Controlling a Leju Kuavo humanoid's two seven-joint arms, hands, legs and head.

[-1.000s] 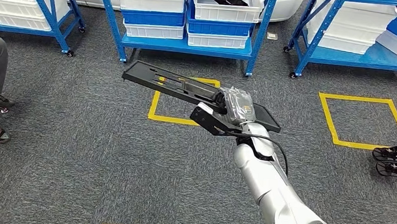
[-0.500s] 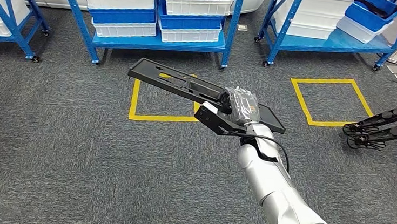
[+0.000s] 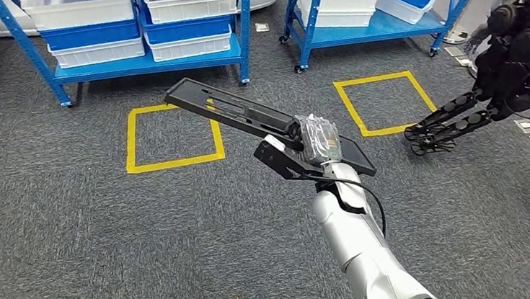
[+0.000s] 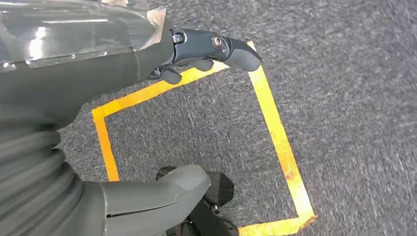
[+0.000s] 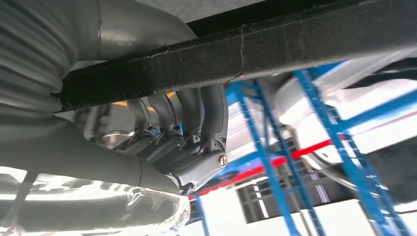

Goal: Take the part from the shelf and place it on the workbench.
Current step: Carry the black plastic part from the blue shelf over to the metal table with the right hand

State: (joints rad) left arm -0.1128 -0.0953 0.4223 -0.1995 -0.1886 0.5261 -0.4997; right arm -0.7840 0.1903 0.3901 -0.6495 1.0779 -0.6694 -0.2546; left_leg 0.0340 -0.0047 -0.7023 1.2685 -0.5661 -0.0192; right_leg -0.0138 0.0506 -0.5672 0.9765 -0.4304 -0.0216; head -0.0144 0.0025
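Observation:
A long, flat black part [image 3: 229, 110] with slots is held out over the carpet, roughly level. My right hand [image 3: 317, 141], wrapped in clear film, grips it near its right end. In the right wrist view its fingers [image 5: 196, 118] curl under the part's dark edge [image 5: 275, 44]. My left hand [image 4: 74, 83] hangs above the floor and holds nothing. Its fingers [image 4: 236, 51] and thumb [image 4: 162, 191] are apart over a yellow taped square [image 4: 275, 137].
Blue shelves carry white and blue bins [image 3: 136, 15] at the back left, and a second shelf [image 3: 361, 13] stands further right. Two yellow squares [image 3: 172, 138] [image 3: 386, 102] mark the grey carpet. A black multi-jointed machine [image 3: 501, 62] stands at the far right.
The camera has turned right: shelves and floor squares slid left, a person at the left left the picture, and the black machine came in. My right hand still holds the part.

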